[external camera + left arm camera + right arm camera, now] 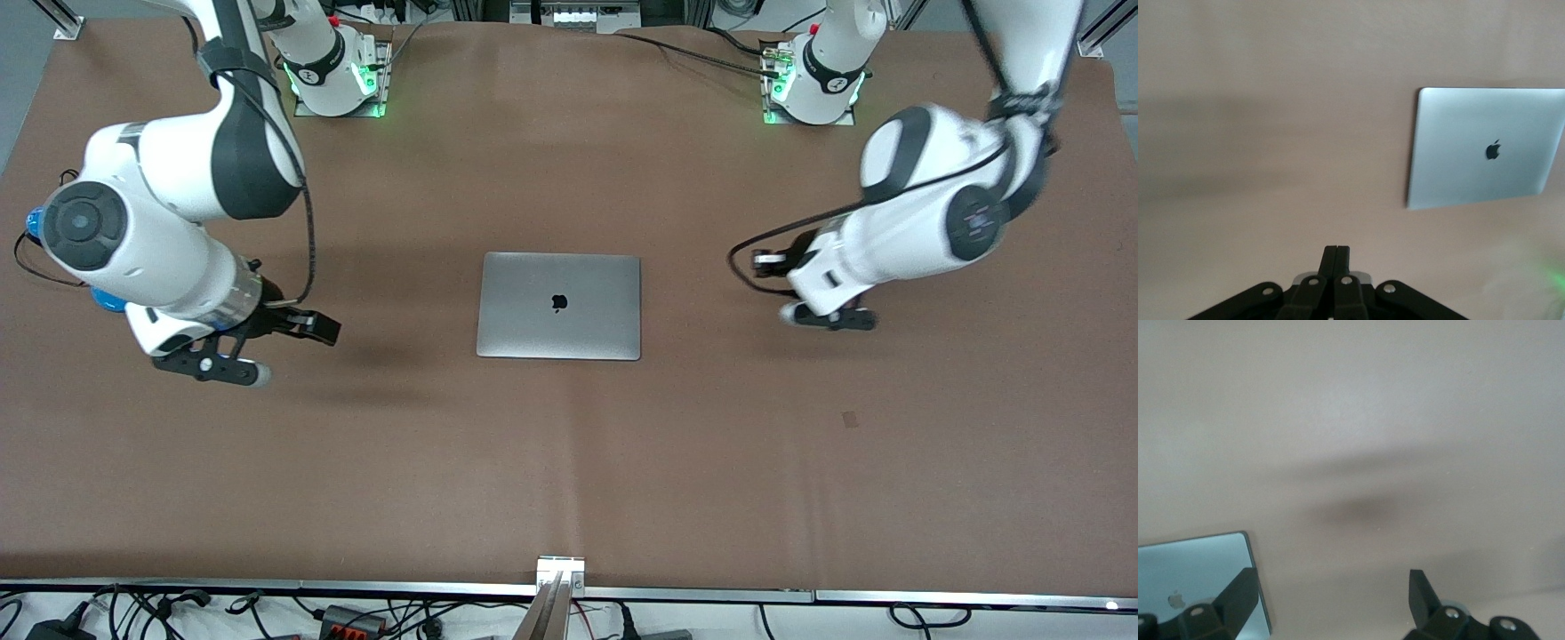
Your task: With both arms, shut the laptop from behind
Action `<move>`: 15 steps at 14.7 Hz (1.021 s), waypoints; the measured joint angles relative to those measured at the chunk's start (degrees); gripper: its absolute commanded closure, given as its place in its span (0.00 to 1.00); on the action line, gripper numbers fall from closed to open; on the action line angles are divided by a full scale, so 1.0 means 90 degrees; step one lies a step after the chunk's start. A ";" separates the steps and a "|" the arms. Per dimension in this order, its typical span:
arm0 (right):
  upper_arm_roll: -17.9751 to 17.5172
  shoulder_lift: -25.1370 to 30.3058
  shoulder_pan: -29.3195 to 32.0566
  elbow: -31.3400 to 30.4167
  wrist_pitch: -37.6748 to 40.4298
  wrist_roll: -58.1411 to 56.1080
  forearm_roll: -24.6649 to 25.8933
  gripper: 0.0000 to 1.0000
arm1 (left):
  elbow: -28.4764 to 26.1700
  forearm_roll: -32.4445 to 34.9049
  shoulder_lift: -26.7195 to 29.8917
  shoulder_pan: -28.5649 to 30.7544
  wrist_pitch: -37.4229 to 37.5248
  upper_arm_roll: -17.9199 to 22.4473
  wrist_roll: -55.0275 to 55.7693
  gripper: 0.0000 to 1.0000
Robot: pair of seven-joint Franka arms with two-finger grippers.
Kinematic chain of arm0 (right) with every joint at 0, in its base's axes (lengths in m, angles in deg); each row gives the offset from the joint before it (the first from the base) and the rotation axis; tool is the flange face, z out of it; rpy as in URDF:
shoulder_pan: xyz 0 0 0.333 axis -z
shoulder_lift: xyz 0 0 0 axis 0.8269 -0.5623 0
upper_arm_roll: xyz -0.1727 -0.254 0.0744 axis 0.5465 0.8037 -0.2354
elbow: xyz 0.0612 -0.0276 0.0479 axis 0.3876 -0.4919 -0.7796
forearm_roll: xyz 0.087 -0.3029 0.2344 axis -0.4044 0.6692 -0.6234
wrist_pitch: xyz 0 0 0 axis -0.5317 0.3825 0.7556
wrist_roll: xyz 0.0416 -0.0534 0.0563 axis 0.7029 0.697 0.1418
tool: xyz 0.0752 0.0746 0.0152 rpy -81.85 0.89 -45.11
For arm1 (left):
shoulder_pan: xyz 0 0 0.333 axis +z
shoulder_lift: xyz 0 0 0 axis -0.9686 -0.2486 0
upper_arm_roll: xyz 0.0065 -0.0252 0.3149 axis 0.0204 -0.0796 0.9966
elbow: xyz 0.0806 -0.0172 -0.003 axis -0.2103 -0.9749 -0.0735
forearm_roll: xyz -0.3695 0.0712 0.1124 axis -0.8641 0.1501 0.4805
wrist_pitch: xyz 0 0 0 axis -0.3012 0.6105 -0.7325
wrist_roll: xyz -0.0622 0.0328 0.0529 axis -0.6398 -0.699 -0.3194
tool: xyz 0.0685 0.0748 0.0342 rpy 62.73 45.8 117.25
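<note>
Left gripper (827,316): fingers pressed together, holding nothing, over bare table toward the left arm's end, well apart from the laptop (559,305).

Right gripper (233,360): fingers spread wide, empty, over bare table toward the right arm's end, also well apart from the laptop. In the right wrist view the fingers (1239,590) show with a broad gap between them.

Laptop: silver-grey, lid down flat on its base, logo facing up, at mid-table, well in from every edge. Closing appears done; no screen or keyboard shows.

Handling, by judgement: thin, rigid metal shell, moderately heavy, smooth and likely slippery under hard fingertips; screen beneath the lid is fragile, so press lightly. Best contact is flat on the lid near its two corners by the edge opposite the hinge, one gripper each, not at the centre.

Table (569,462): brown covering.
</note>
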 measured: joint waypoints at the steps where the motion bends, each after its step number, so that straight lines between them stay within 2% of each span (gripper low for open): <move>1: 0.0020 0.0107 0.0007 0.0001 0.0000 -0.0041 0.0000 0.00 | 0.0242 0.0102 0.0205 0.0011 0.0447 0.0173 -0.0017 0.98; 5: 0.0060 0.0388 0.0036 0.0004 0.0022 -0.0090 0.0008 0.00 | 0.1031 0.0373 0.0730 0.0024 0.1831 0.0777 -0.0029 0.98; 8: 0.0067 0.0421 0.0283 0.0279 0.0125 -0.0133 0.0012 0.00 | 0.1175 0.0781 0.0984 0.0027 0.2140 0.0967 -0.0061 0.84; 9: 0.0060 0.0427 0.0415 0.0423 0.0289 -0.0150 0.0012 0.00 | 0.1176 0.0843 0.1016 0.0021 0.2162 0.0967 -0.0061 0.69; 10: 0.0027 0.0435 0.0586 0.0562 0.0429 -0.0198 0.0012 0.00 | 0.1175 0.0863 0.1016 0.0001 0.2162 0.0963 -0.0061 0.49; 11: -0.0117 0.0454 0.0834 0.0660 0.0505 -0.0300 0.0013 0.00 | 0.1174 0.0885 0.1002 -0.0022 0.2162 0.0958 -0.0055 0.34; 12: -0.0421 0.0488 0.1211 0.0725 0.0528 -0.0470 0.0020 0.00 | 0.1174 0.0911 0.0982 -0.0032 0.2162 0.0957 -0.0050 0.07; 13: -0.0854 0.0533 0.1703 0.0776 0.0534 -0.0679 0.0064 0.00 | 0.1174 0.0930 0.0962 -0.0030 0.2161 0.0966 -0.0049 0.00; 15: -0.1649 0.0662 0.2626 0.0804 0.0557 -0.1044 0.0320 0.00 | 0.1173 0.0949 0.0942 -0.0018 0.2161 0.0987 -0.0050 0.00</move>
